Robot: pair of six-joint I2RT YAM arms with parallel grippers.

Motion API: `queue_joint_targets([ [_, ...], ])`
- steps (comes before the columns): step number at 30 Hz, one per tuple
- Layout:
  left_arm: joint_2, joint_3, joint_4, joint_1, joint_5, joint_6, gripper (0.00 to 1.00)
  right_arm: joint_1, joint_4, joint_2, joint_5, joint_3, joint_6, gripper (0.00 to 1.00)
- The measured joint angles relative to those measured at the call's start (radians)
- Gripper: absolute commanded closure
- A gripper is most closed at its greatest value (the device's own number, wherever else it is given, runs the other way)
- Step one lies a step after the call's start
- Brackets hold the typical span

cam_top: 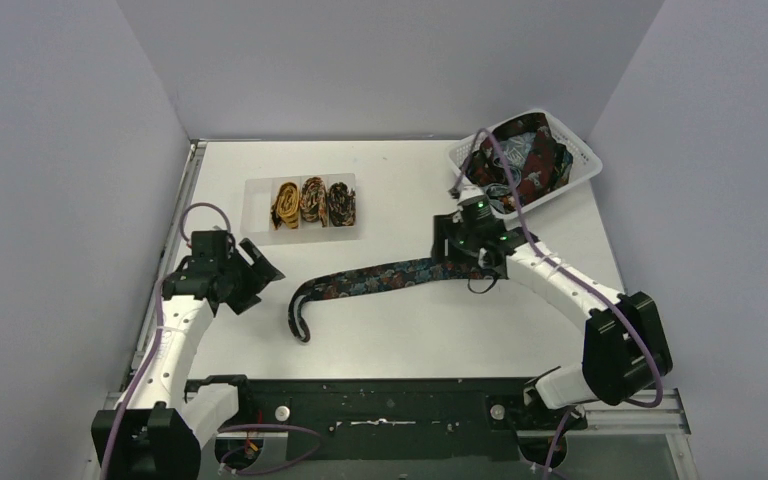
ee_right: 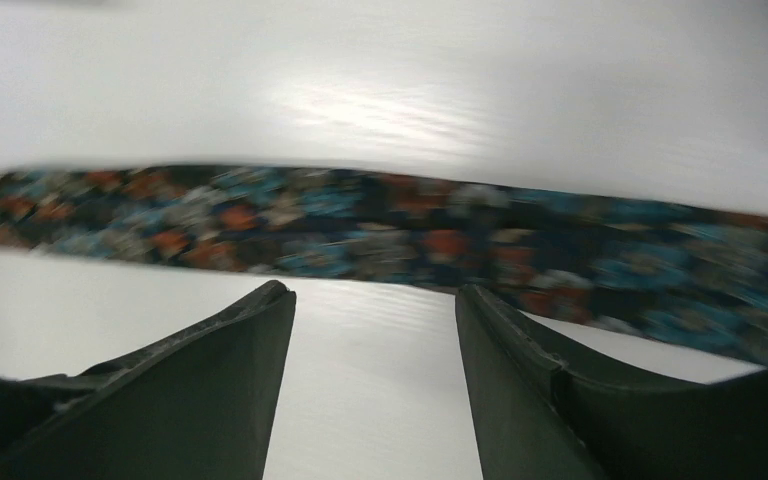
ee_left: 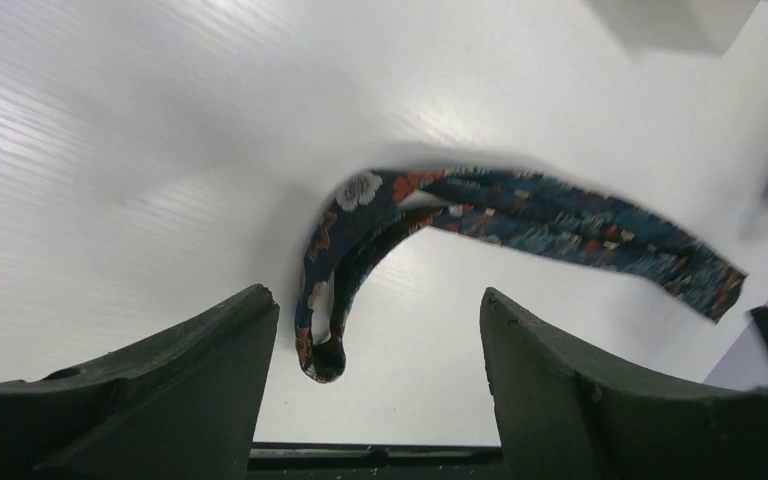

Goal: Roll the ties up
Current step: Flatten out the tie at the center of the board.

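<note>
so the 2 arms crouch low near either end of the navy tie [cam_top: 390, 275], left gripper [cam_top: 260, 268] and right gripper [cam_top: 450, 245] both gaping, empty

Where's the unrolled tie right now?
In the top view, the unrolled tie lies mid-table between the left gripper and the right gripper, just below the tray.

My left arm [cam_top: 175, 330] rises from its base at the near left and bends forward, the wrist turned toward the middle. My left gripper [cam_top: 252, 272] points mostly down and somewhat to my right, jaws standing wide apart, the dark fingers [ee_left: 210, 370] clasping nothing. My right arm [cam_top: 560, 282] has its elbow pushed out to the side, forearm running forward and inward. My right gripper [cam_top: 453, 243] faces downward, jaws parted, its fingers [ee_right: 230, 380] closed on nothing.
</note>
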Motion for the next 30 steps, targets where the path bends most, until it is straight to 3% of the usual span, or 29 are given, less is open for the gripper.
queue_joint_targets([
  [5,-0.034,-0.014,-0.027,0.088,0.016,0.020,0.28,0.296,0.185,0.072,-0.047,-0.011,-0.098,0.30],
  [7,-0.059,-0.050,-0.039,0.088,0.033,0.014,0.27,0.374,0.271,0.092,-0.072,-0.025,-0.180,0.16],
  [9,-0.092,-0.091,-0.053,0.089,0.046,-0.005,0.27,0.424,0.357,0.119,-0.128,-0.037,-0.290,0.13],
  [21,-0.185,-0.127,-0.112,0.090,0.003,-0.107,0.27,0.463,0.444,0.431,-0.374,0.166,-0.911,0.08],
  [30,-0.297,-0.127,-0.165,0.092,-0.044,-0.159,0.27,0.463,0.367,0.610,-0.515,0.408,-1.087,0.07],
])
